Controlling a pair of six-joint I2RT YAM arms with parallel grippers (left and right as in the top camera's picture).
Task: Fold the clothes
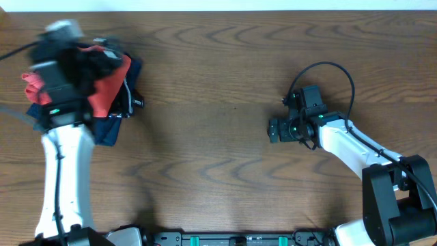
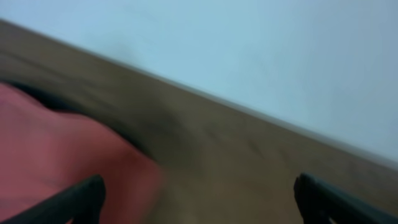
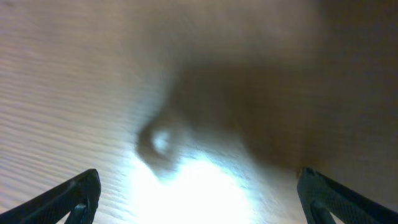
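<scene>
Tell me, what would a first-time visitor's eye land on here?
The coral T-shirt stands out first, a bright crumpled bundle at the far left of the wooden table. It is heaped on a navy garment. The left gripper is open high above the red cloth. Well off to the right, the right gripper is open too, with only wood grain beneath it.
</scene>
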